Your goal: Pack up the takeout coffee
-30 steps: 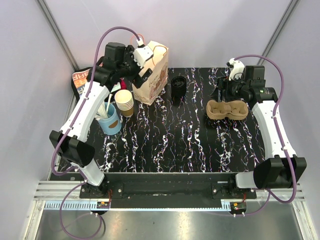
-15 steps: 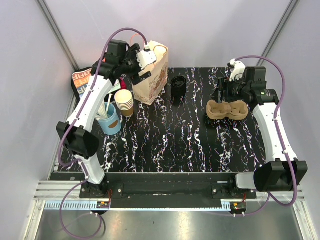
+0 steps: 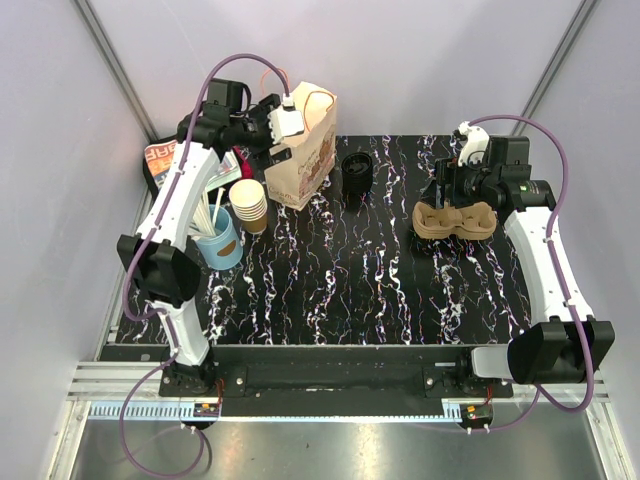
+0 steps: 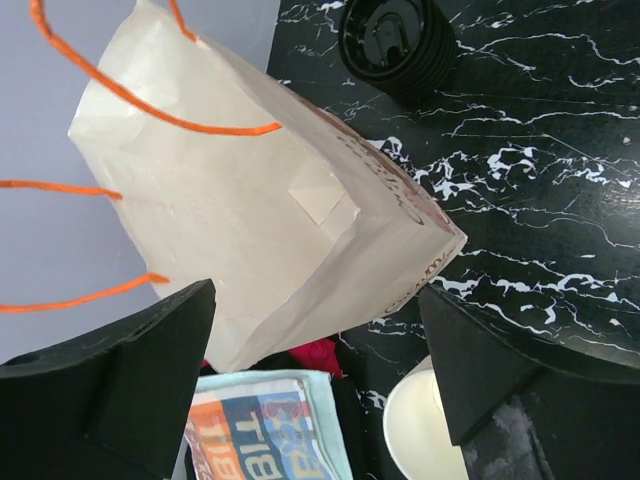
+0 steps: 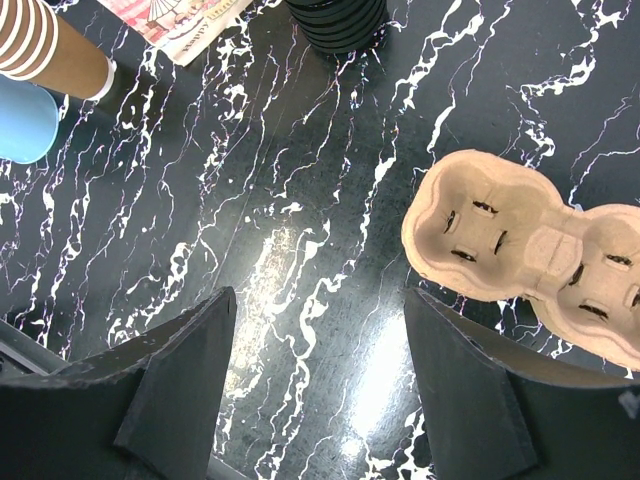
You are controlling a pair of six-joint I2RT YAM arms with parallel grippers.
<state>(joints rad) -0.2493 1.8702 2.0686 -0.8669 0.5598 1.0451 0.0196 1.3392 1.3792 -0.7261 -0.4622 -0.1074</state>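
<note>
Overhead, the left gripper (image 3: 278, 150) hangs at the far left of the black marbled table (image 3: 350, 290), close against the near side of a paper bag (image 3: 310, 150) with orange handles. Just right of the bag stands a stack of black lids (image 3: 357, 175). In front of the bag sit a stack of brown paper cups (image 3: 249, 203) and a blue cup (image 3: 222, 245) holding white sticks (image 3: 210, 215). A printed packet (image 3: 160, 160) lies at the table's far left edge. On the right, the right gripper (image 3: 443, 192) hovers over the left end of a cardboard cup tray (image 3: 455, 220), whose holes hold nothing. From the left wrist, the left gripper (image 4: 318, 300) is spread wide with nothing between its fingers. The bag (image 4: 250, 200) fills the space ahead, with the lids (image 4: 395, 40) beyond it, the packet (image 4: 265, 425) below and a cup rim (image 4: 425, 440) beside it. From the right wrist, the right gripper (image 5: 320, 300) is likewise spread, above bare table. The tray (image 5: 520, 250) lies to its right, the lids (image 5: 335, 20) ahead, and the paper cups (image 5: 45, 45) and blue cup (image 5: 20, 125) far left. The lidded coffee cup cannot be made out in any of these views.
</note>
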